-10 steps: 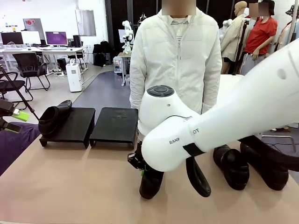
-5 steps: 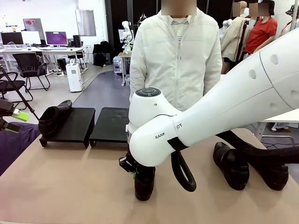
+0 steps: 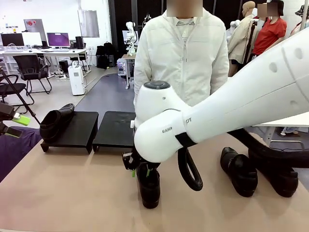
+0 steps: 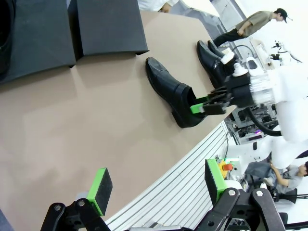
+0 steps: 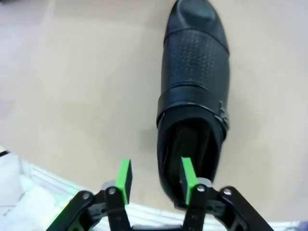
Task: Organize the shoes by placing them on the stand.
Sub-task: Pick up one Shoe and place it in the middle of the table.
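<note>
We saw our right claw (image 5: 155,178) half-open astride the rim of the shoe (image 5: 195,72) on the desk (image 5: 72,72); our left claw (image 4: 157,185) gaped wide, empty.

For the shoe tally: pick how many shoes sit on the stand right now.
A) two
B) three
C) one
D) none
C: a single shoe rests on the left platform of the stand, while the mid-table shoe and the two right-hand shoes lie on the table.
</note>
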Robot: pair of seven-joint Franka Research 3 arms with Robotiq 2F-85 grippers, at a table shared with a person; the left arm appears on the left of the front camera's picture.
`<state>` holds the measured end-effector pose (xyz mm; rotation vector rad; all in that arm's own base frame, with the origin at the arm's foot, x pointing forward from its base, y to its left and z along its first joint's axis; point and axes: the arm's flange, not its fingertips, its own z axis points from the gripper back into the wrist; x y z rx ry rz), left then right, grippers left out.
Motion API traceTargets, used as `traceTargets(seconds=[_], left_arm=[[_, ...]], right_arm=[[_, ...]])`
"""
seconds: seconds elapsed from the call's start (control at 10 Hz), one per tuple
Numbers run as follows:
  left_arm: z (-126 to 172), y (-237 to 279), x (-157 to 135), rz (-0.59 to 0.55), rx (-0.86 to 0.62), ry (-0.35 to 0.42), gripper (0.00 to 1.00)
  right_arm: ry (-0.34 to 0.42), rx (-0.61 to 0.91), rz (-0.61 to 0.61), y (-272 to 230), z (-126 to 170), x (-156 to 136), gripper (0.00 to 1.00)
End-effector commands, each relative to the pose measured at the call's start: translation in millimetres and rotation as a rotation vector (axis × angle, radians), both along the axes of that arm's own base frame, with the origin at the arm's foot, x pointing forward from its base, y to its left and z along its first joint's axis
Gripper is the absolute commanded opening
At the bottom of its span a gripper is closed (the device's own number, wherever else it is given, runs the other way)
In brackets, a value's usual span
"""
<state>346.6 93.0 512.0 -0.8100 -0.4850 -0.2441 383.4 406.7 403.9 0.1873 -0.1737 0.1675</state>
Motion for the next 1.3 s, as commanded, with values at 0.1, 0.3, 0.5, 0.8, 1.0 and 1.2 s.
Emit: traceTargets(seconds=[0.1, 0.3, 0.5, 0.8, 1.0, 1.2], left_arm=[[-1.4, 0.1, -0.9, -0.007, -0.008, -0.024, 1.00], [-1.4, 0.1, -0.9, -0.007, -0.008, -0.024, 1.00], [-1.4, 0.1, -0.9, -0.007, -0.008, -0.024, 1.00], [-1.4, 0.1, -0.9, -0.007, -0.008, -0.024, 1.00], [-1.4, 0.1, -0.9, -0.007, -0.008, -0.024, 1.00], [-1.4, 0.1, -0.9, -0.007, -0.008, -0.024, 1.00]], right_arm=[[0.041, 0.157, 0.031, -119.9, 88.7, -31.0, 1.00], [0.162, 0.354, 0.123, -236.5, 140.8, -48.3, 1.00], [0.146, 0.496, 0.094, -333.0, 159.4, -67.6, 1.00], [0.162, 0.723, -0.061, -444.9, 105.7, -90.1, 1.00], [0.060, 0.806, -0.162, -471.5, 71.7, -94.4, 1.00], [0.162, 0.716, -0.091, -464.8, 105.6, -103.7, 1.00]])
